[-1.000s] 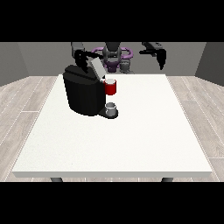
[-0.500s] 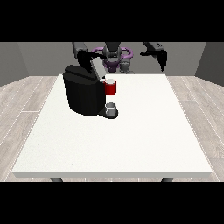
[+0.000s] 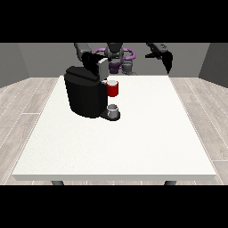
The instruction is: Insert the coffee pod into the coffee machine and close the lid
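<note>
No brand, label or writing reads on any object.

Coffee machine point(image 3: 85, 95): black body, standing on the white bench point(image 3: 133, 142) near the far left corner, set in from both edges. Its front section is red point(image 3: 113, 89), and a small grey cup point(image 3: 113, 110) sits on the base directly under it. The grey lid point(image 3: 103, 67) stands tilted up at the machine's top, not closed.

Coffee pod: cannot be made out; whether it is in the machine or in a robot hand is not visible.

Robot hand at the view's left point(image 3: 92, 60): at the top of the machine, touching or just behind the raised lid. Its fingers merge with the dark machine body, so I cannot tell whether they are apart or together.

Robot hand at the view's right point(image 3: 165, 58): raised above the bench's far right corner, well apart from the machine, fingers hanging downward and relaxed, holding nothing.

Open room: the near half and the whole right side of the bench carry nothing.

The robot's torso is partly hidden behind the machine and lid.
</note>
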You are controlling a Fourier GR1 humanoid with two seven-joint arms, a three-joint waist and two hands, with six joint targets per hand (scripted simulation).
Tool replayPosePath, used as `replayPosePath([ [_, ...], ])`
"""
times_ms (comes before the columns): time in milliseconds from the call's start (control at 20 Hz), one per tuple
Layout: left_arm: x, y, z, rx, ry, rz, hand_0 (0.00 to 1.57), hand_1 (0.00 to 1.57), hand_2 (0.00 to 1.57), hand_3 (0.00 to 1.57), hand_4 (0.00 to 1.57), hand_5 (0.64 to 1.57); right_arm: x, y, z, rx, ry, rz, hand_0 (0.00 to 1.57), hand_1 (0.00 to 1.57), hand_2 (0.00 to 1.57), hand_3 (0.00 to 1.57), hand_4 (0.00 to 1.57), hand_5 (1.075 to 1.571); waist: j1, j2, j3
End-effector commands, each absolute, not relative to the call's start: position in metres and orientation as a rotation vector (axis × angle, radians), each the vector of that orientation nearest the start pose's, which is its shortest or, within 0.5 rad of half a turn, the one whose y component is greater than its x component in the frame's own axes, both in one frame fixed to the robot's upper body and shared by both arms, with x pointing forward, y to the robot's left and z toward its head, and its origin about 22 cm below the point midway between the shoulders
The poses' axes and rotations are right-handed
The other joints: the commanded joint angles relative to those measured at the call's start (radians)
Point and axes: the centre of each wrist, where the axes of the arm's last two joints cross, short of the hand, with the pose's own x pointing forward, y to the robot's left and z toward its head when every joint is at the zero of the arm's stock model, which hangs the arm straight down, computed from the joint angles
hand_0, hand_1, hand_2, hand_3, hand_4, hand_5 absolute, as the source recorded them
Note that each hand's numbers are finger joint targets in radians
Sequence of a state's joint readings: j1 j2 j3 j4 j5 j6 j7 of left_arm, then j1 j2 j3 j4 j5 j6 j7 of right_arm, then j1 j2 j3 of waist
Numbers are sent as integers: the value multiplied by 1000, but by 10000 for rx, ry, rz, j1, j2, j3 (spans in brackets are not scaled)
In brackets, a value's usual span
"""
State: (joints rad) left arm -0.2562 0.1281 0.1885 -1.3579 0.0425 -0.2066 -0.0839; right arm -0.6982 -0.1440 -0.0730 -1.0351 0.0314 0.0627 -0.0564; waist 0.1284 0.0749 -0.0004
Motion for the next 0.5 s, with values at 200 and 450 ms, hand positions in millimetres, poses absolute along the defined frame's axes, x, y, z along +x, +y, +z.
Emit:
replayPosePath([
  [200, 313, 278, 20, -227, -17227, -987, 0, 0, 0, 0, 181, 1571, 398, -152, 95, 261, -17918, 4518, 0, 0, 0, 0, 61, 1571, -146, 378, 2],
  [450, 319, 263, 34, -647, -17432, -1519, 0, 0, 0, 0, 0, 1571, 408, -153, 112, -205, -18232, 4591, 0, 0, 0, 0, 124, 1571, -25, 196, 4],
])
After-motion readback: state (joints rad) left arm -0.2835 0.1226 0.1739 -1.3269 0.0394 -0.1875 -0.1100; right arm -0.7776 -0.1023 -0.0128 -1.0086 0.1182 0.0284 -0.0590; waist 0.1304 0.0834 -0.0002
